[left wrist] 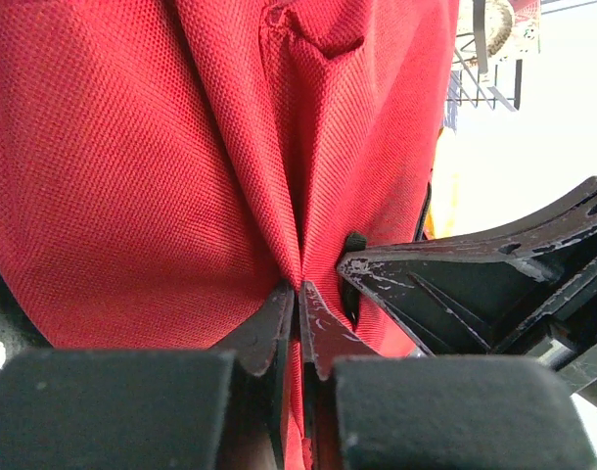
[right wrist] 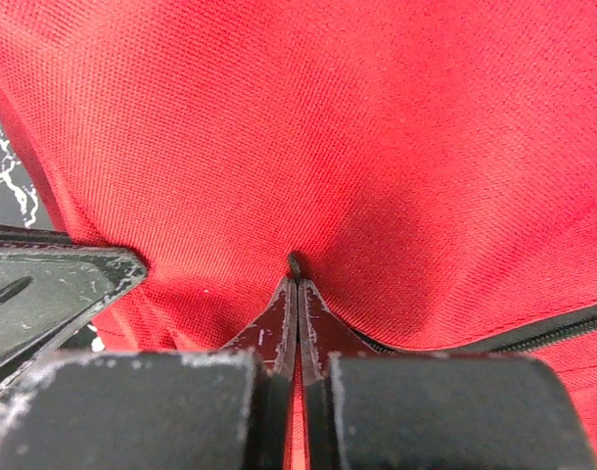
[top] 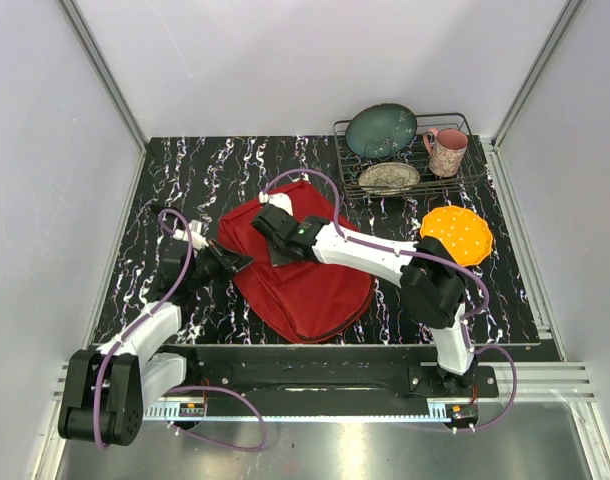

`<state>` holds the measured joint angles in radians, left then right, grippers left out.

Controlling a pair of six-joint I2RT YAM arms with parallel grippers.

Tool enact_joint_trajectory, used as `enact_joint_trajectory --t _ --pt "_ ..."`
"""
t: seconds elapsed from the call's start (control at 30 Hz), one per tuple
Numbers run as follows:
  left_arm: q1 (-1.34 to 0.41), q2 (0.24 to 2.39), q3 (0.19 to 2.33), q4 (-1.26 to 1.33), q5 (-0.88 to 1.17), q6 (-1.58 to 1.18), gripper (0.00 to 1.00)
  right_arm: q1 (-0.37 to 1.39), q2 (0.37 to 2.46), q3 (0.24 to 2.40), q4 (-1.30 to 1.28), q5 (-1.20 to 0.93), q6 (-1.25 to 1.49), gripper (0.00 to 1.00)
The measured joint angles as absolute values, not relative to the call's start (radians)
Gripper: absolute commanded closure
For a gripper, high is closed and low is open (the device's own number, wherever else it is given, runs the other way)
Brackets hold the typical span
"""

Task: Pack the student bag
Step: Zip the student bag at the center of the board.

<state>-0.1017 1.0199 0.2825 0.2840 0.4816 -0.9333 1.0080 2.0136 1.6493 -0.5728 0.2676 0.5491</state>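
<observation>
The student bag (top: 310, 280) is a red fabric backpack lying flat in the middle of the table. My left gripper (top: 241, 263) is at its left edge. In the left wrist view the left gripper (left wrist: 297, 290) is shut on a pinched fold of the bag's red fabric (left wrist: 132, 166). My right gripper (top: 268, 243) reaches over the bag's upper left part, close to the left one. In the right wrist view the right gripper (right wrist: 297, 284) is shut on the bag (right wrist: 377, 127), with a small dark tab at its tips. A black zip line (right wrist: 558, 331) runs at the right.
A wire dish rack (top: 475, 165) at the back right holds a teal plate (top: 381, 130), a patterned plate (top: 389, 177) and a pink mug (top: 446, 151). An orange round mat (top: 457, 234) lies right of the bag. A small white part of my right gripper's wrist shows at the bag's far edge.
</observation>
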Motion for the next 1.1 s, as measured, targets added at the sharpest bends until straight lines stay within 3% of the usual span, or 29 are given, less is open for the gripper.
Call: enact_joint_trajectory --t 0.83,0.9,0.97,1.07,1.1 --pt "-0.065 0.981 0.297 0.233 0.547 -0.888 1.00 0.887 1.808 1.423 -0.466 0.292 0.567 1.00" --pt "-0.059 0.981 0.297 0.232 0.556 -0.886 0.86 0.878 1.784 1.403 -0.452 0.267 0.566 1.00" --pt "-0.054 0.983 0.297 0.236 0.572 -0.883 0.58 0.868 1.757 1.383 -0.429 0.229 0.565 1.00" --pt "-0.037 0.996 0.296 0.252 0.612 -0.879 0.27 0.854 1.724 1.355 -0.405 0.189 0.564 1.00" --pt "-0.033 1.000 0.296 0.265 0.629 -0.883 0.24 0.853 1.719 1.353 -0.403 0.181 0.564 1.00"
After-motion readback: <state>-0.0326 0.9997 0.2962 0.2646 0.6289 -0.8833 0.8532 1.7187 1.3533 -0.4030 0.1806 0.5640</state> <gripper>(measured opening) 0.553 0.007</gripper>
